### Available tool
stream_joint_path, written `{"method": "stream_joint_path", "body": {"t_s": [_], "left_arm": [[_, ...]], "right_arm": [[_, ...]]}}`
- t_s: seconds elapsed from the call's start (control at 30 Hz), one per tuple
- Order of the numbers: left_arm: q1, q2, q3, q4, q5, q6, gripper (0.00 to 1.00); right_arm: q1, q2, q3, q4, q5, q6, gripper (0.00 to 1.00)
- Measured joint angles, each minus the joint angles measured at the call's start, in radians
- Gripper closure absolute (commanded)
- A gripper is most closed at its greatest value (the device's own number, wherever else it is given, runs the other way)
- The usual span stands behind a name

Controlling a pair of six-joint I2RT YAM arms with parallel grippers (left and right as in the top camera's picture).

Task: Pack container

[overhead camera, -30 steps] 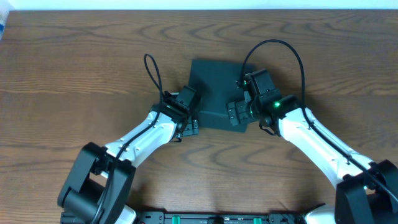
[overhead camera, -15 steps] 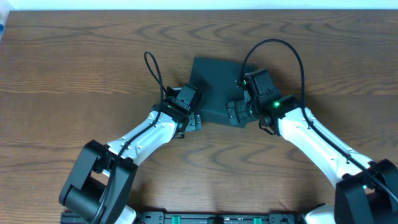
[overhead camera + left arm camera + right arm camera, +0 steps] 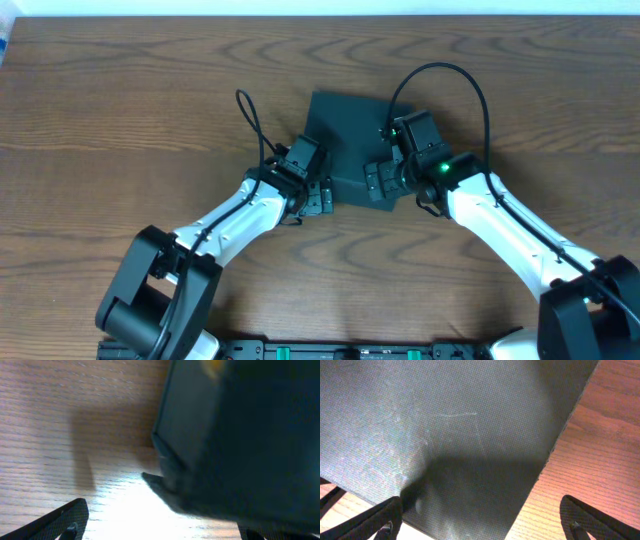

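Container point(image 3: 345, 140): a dark square box, laid flat on the wooden table point(image 3: 120, 120), just in front of both grippers.
Inside: hidden. The top is seen shut, so what is in it cannot be told.
Way it points: turned a little, with one near corner aimed at the left gripper point(image 3: 318, 197). No long side can be picked out.
Left gripper: fingers are spread wide, and the box corner is seen close up between them.
Right gripper point(image 3: 380, 182): fingers are spread wide over the box's near edge. No grip is seen.
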Motion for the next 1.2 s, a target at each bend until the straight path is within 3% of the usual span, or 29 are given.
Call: {"method": "stream_joint_path", "body": {"t_s": [0.43, 0.8, 1.03, 1.2], "left_arm": [[-0.011, 0.006, -0.001, -0.006, -0.241, 0.001, 0.05], [-0.011, 0.022, -0.015, 0.103, -0.28, 0.024, 0.04], [-0.011, 0.007, -0.014, 0.02, -0.28, 0.024, 0.04], [-0.01, -0.106, -0.013, -0.017, -0.309, 0.047, 0.04]], "right_arm": [[0.0, 0.0, 0.0, 0.001, 0.0, 0.0, 0.01], [0.001, 0.002, 0.0, 0.014, 0.013, 0.0, 0.01], [0.001, 0.002, 0.0, 0.014, 0.013, 0.0, 0.01], [0.002, 0.002, 0.0, 0.013, 0.015, 0.0, 0.01]]}}
